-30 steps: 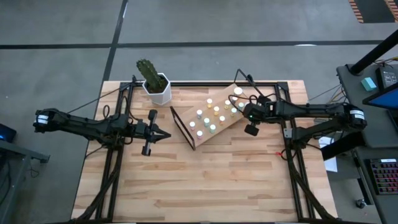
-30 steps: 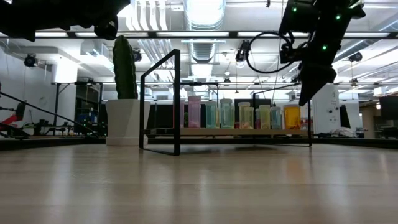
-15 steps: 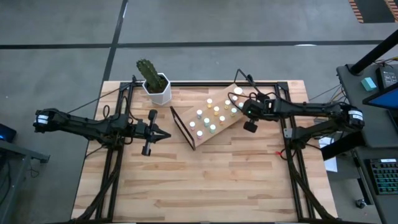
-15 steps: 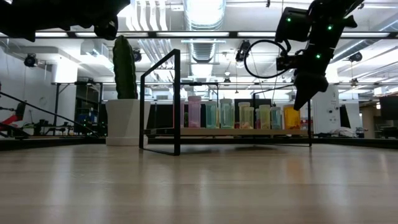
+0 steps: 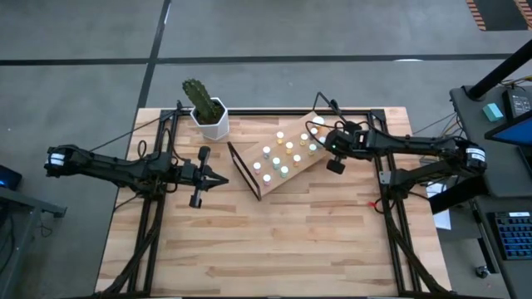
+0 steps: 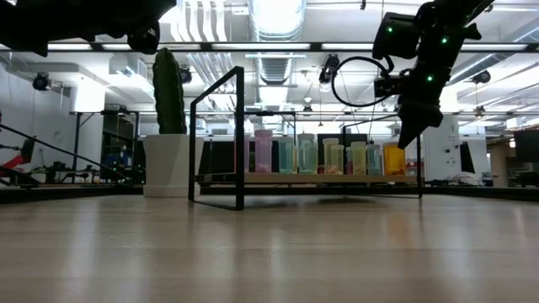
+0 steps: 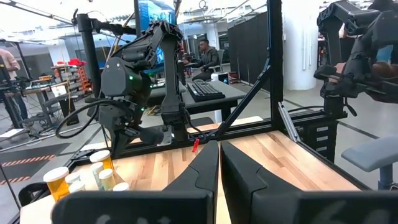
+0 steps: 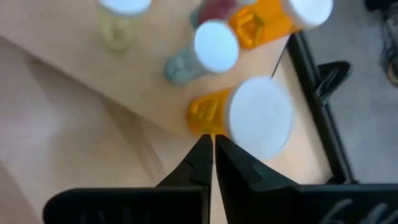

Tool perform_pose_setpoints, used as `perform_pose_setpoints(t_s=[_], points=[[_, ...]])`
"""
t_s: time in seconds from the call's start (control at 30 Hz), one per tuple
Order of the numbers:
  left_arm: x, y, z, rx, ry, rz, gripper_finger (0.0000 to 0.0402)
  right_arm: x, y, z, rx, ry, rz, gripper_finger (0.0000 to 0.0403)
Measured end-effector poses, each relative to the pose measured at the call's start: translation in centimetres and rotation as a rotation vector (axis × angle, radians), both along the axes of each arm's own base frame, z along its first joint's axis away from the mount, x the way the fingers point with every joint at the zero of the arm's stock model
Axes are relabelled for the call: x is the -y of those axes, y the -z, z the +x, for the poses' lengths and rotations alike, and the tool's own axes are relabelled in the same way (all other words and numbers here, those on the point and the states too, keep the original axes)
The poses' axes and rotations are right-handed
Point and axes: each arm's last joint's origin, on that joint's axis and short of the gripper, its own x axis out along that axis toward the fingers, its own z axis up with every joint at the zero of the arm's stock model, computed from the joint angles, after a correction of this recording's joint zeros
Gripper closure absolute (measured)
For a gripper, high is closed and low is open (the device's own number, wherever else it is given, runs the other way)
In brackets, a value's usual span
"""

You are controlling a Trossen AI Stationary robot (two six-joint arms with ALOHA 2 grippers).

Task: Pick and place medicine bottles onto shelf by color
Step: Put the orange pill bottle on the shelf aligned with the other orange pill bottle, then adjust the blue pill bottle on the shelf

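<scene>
Pale plank tabletop (image 5: 274, 241), round-capped medicine bottles (image 5: 283, 154) on tilted wooden shelf (image 5: 293, 178) (both grippers' fingers together, empty).

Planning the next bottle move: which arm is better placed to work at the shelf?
The right. Its shut hand hangs just above the bottles at the shelf's right end, while the left hand, also shut, sits farther off, left of the shelf.

Top-down: medicine bottles (image 5: 287, 154) on the shelf (image 5: 264, 184) too small to read any labels. Right wrist: bottles blurred, two cut off at the frame edge, labels unreadable. Low view: left arm cropped by the frame edge, its pincer out of shot; far shelf rows hidden behind front bottles.
</scene>
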Motion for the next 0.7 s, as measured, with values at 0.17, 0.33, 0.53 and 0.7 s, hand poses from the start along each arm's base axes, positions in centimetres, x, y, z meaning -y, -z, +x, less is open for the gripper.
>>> perform_pose_setpoints(t_s=[0.17,0.33,0.53,0.7], points=[[0.0,0.0,0.0,0.002,-0.002,0.016,0.0402,0.2,-0.2,0.4,0.016,-0.017,-0.05,0.0394],[0.0,0.0,0.0,0.002,-0.002,0.016,0.0402,0.2,-0.2,0.4,0.025,-0.017,-0.053,0.0394],[0.0,-0.1,0.0,0.007,-0.002,0.016,0.0402,-0.5,-3.3,0.7,0.159,-0.063,-0.049,0.0394],[0.0,-1.6,-0.2,0.14,-0.002,0.008,0.0402,0.5,-7.3,2.2,0.426,-0.059,0.042,0.0394]])
